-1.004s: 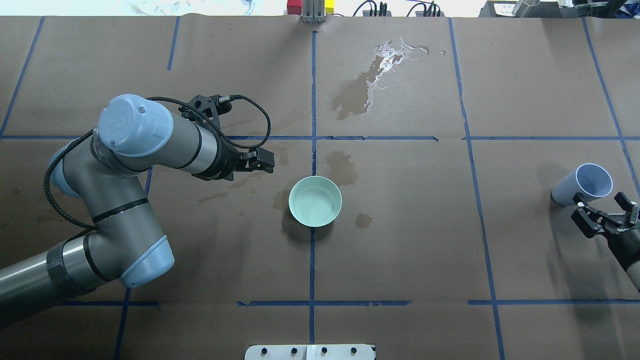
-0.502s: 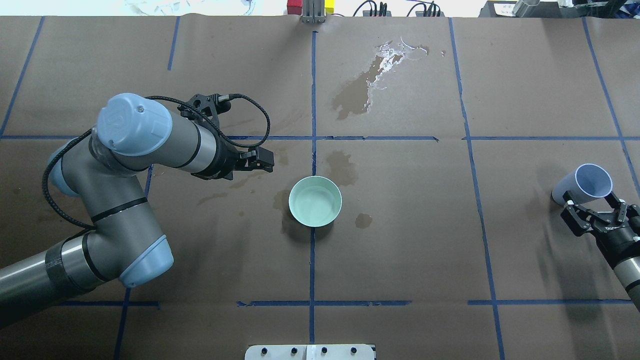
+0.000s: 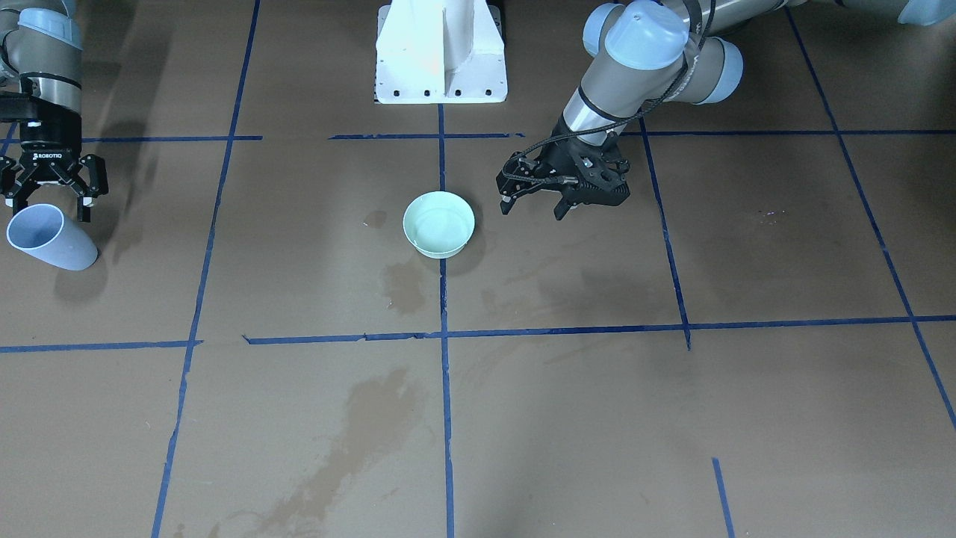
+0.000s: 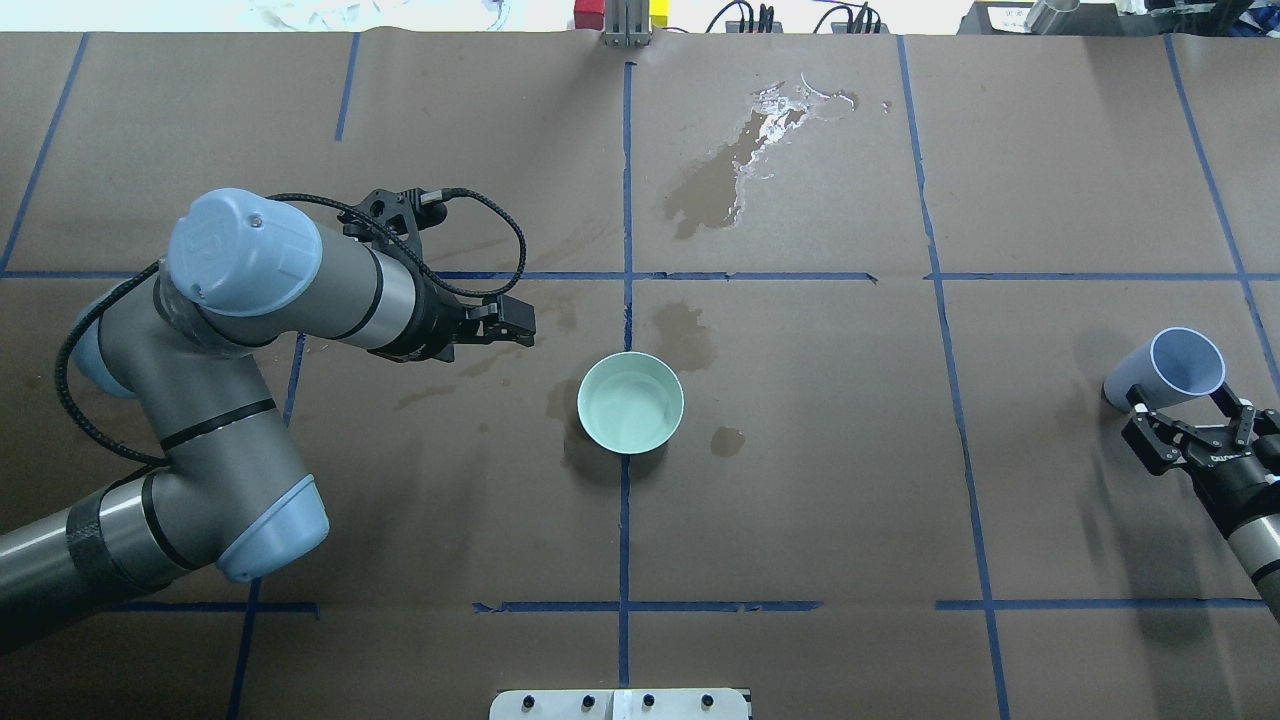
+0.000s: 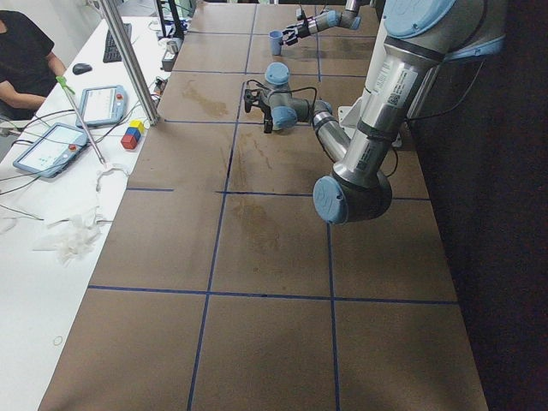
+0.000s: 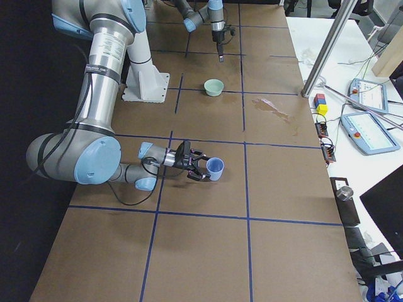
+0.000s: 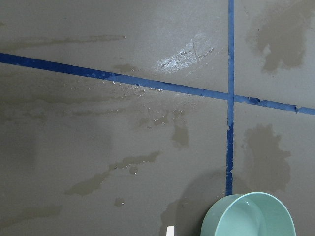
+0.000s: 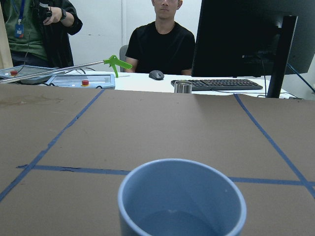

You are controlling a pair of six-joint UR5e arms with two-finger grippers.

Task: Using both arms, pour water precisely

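**Item 1: water** [image 8: 173, 222]. Colourless, a shallow layer in the bottom of the blue cup [image 4: 1172, 366]. I make it out only as a faint paler sheen in the right wrist view.

**Item 2: blue cup.** Pale blue, mouth open, standing upright at the right end of the tabletop [image 4: 800, 500].

**Item 3: right fingers** [image 4: 1142, 430]. Released and spread wide, one on each side of the cup's near wall. I cannot tell whether they touch it. The right arm [image 4: 1262, 545] comes in low from the tabletop's edge.

**Item 4: left fingers** [image 4: 515, 320]. Released, holding nothing, held over the tabletop near the bowl [image 4: 590, 385] and apart from it. The left arm [image 4: 330, 290] is folded back behind them.

**Item 5: bowl.** Mint green, on the centre blue tape line [image 4: 625, 520]. It stands between the two arms and well apart from the cup. The inside is pale and glossy, and I cannot tell whether it holds liquid.

**Item 6: wet patches.** A large dark one with a shiny edge lies far up the tabletop [image 4: 715, 185]. Smaller ones lie just beside the bowl [image 4: 685, 335].

**Item 7: white pedestal** [image 3: 441, 52]. Bolted at the robot's side of the tabletop.

**Item 8: beyond the far edge, right wrist view.**
- A seated person in a black shirt [image 8: 165, 46].
- A keyboard [image 8: 226, 84].
- A monitor [image 8: 243, 37].
- A small metal cup [image 8: 183, 87].
- A green-handled grabber [image 8: 115, 63].
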